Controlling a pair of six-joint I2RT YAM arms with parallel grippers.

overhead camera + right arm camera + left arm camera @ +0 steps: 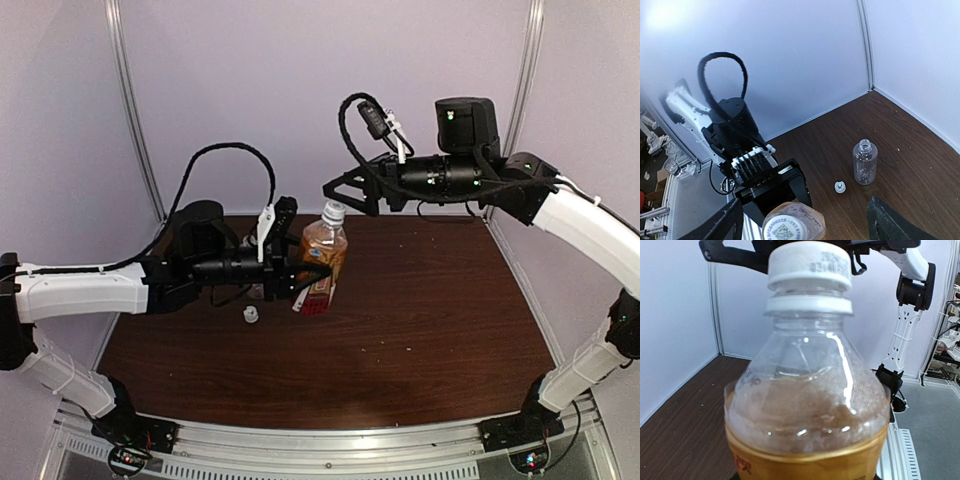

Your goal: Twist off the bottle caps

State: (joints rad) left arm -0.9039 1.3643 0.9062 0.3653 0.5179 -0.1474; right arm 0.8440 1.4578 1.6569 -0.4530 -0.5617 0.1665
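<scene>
Nearest on the table (430, 320), a loose white cap (250, 314) lying just beside the clear bottle (864, 162), open-necked and upright: half the job apparently done. Next, left gripper (312, 270) clamped round the amber bottle (325, 240), second cap (809, 265) still screwed on, left to undo. Above that, right gripper (338, 192) spread wide, touching nothing. Hidden overhead behind the left wrist: clear bottle. Amber bottle's base in sight.
</scene>
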